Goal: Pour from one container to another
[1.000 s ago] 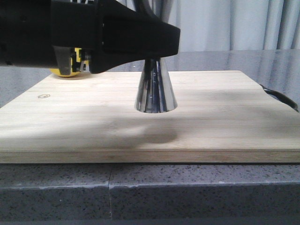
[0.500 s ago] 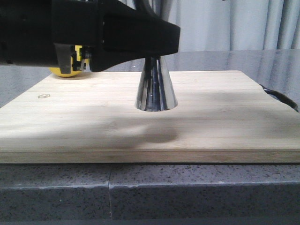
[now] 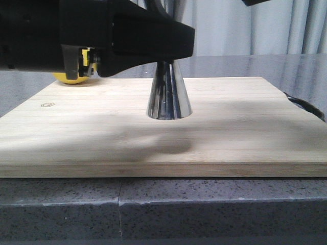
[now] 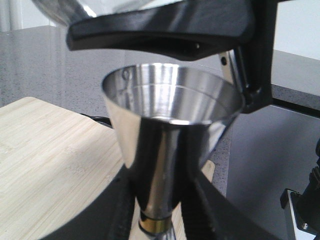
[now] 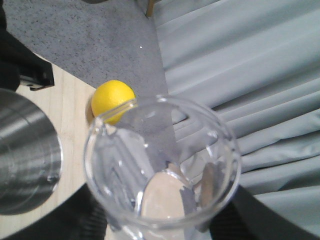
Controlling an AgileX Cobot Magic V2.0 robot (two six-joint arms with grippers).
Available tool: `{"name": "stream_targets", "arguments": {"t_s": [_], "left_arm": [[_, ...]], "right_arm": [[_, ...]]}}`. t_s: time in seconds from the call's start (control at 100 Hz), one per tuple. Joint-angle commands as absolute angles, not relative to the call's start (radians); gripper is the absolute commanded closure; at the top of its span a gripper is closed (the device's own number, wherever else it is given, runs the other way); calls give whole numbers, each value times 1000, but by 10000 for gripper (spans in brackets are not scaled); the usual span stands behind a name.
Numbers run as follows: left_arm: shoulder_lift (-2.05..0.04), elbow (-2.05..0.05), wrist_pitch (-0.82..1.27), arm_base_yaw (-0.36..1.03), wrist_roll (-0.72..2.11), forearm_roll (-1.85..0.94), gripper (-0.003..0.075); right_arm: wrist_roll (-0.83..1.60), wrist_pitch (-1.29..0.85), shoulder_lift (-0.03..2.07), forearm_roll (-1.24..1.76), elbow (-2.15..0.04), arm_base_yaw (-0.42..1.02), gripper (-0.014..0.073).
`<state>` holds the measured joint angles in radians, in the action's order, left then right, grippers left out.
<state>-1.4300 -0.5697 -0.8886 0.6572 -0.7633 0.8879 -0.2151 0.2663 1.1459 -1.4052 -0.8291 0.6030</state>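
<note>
The steel jigger point(image 3: 169, 99) is held above the wooden board point(image 3: 245, 127), and the black left gripper hides its upper cone in the front view. My left gripper point(image 4: 162, 200) is shut on the jigger point(image 4: 170, 115) just above its gold band point(image 4: 155, 226). The clear glass beaker point(image 5: 160, 165) sits in my right gripper point(image 5: 162, 222), which is shut on it. It is held beside and above the jigger's open rim point(image 5: 27, 155), with its pouring lip point(image 5: 97, 120) toward that rim. A black right finger point(image 4: 165, 25) hangs over the jigger's mouth.
A yellow lemon point(image 3: 69, 78) lies at the board's far left corner, behind the left gripper, and the right wrist view shows the lemon point(image 5: 112, 100) too. Grey stone counter point(image 3: 204, 209) surrounds the board. A dark curved object point(image 3: 306, 107) lies off the board's right edge. Curtains hang behind.
A dark part of the right arm has come into the top right of the front view. The left gripper and jigger have hardly moved.
</note>
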Motion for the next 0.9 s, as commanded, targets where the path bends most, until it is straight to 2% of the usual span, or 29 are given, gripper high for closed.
{"name": "stream_targets", "arguments": {"t_s": [0.0,0.89], "left_arm": [[-1393,-600,-950,656,-770,836,533],[-1393,-600,-950,656,-768,822,533]], "right_arm": [[-212,289,1126,-1407,-867,606,360],[-212,268,1126,-1510,-867,606,360]]}}
